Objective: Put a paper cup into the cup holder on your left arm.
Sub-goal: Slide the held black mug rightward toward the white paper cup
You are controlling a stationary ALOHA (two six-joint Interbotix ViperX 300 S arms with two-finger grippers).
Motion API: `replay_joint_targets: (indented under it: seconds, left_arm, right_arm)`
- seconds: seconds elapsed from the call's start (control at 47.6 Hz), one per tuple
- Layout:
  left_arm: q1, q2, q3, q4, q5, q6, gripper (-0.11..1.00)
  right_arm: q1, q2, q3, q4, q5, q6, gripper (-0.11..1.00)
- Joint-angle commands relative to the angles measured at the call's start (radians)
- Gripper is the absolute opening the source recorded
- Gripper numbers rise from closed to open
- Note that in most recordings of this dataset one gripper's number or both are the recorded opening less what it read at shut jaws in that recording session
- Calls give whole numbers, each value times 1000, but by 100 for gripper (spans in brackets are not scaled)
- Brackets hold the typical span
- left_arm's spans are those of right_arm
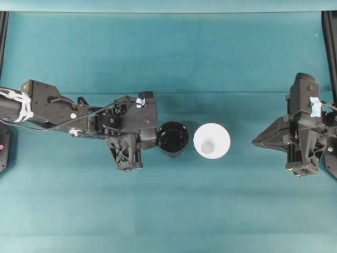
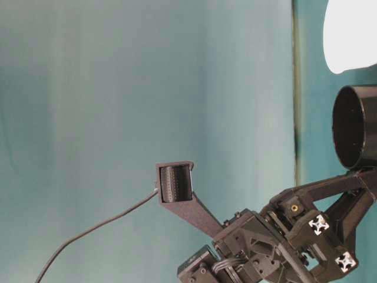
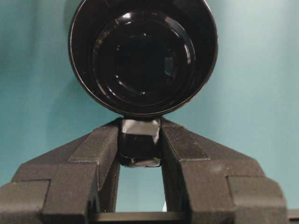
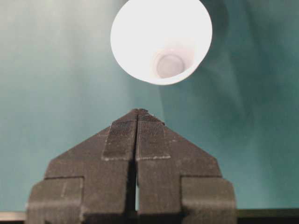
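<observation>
Left gripper point(image 3: 140, 154) clamped on taped stub of glossy black round holder point(image 1: 172, 138), ribbed matte fingers point(image 3: 100, 149) angled inward. Right gripper point(image 4: 137, 116) pressed fully shut, holding nothing, grooved pads meeting. White tapered paper cup point(image 1: 211, 140) upright just right of holder, apart, on smooth teal table point(image 1: 168, 211).

Open teal table point(image 1: 174, 211) lies between right gripper point(image 1: 255, 141) and paper cup point(image 1: 211, 140); that approach is unobstructed. Cup holder point(image 1: 172, 138) stands just left of the cup, narrow gap, blocking the left side. Near and far sides clear.
</observation>
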Motion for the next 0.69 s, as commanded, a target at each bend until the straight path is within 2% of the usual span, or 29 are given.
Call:
replay_joint_targets:
  seconds: [0.0, 0.378, 0.441, 0.567, 0.63, 0.672]
  left_arm:
    - [-2, 0, -14, 2, -9, -2, 29]
    - [0, 2, -17, 2, 0, -2, 31]
    - [2, 2, -18, 3, -2, 2, 42]
    - [2, 0, -15, 3, 0, 3, 76]
    - [2, 0, -14, 2, 0, 2, 85]
    - [2, -2, -14, 3, 0, 2, 86]
  right_arm:
    - [3, -3, -25, -2, -8, 11, -4]
    - [3, -3, -23, 0, -8, 11, -4]
    - [3, -3, -23, -2, -8, 11, -4]
    - [3, -3, -25, 0, -8, 11, -4]
    - [3, -3, -23, 0, -8, 12, -4]
    - [3, -2, -25, 2, -8, 12, -4]
